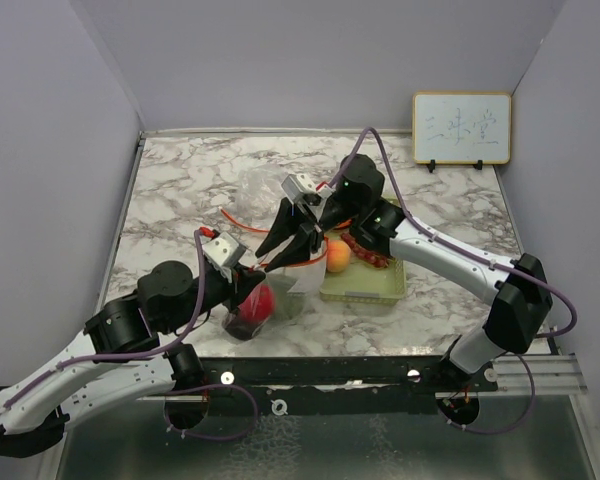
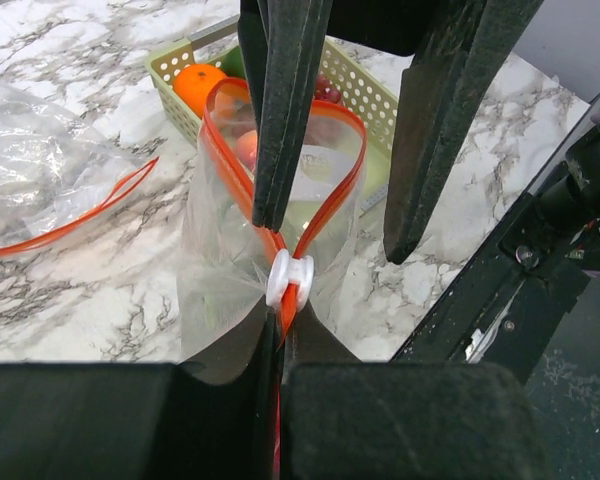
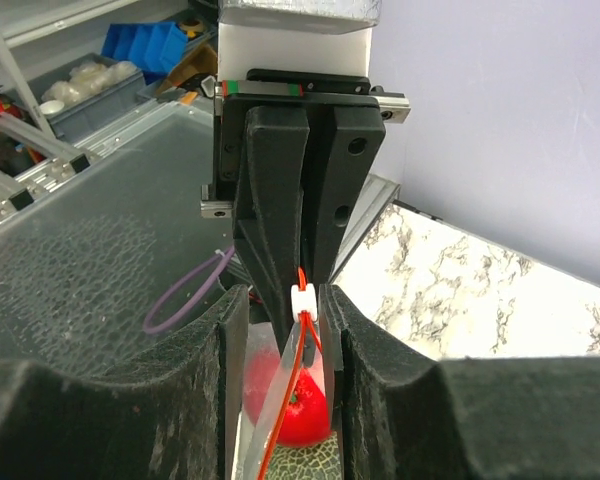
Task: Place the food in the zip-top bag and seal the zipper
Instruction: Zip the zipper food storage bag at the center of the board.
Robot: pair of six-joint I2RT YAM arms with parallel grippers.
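Food is lying split: a glossy red fruit [image 1: 263,300] inside the clear zip-top bag [image 2: 230,270], an orange fruit [image 2: 198,85] in the perforated tray [image 1: 365,290] at three o'clock. Left gripper [image 2: 280,348] is clamping the zipper end [image 2: 286,316] as anchor; right gripper [image 2: 330,240], jaws apart, is straddling the white slider [image 2: 289,277], presumably to pull.

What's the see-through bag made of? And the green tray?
The bag looks like thin clear plastic film: shiny, crinkled, see-through. Its slider seems to be hard white plastic. The tray looks like stiff matte plastic, moulded with rows of holes.
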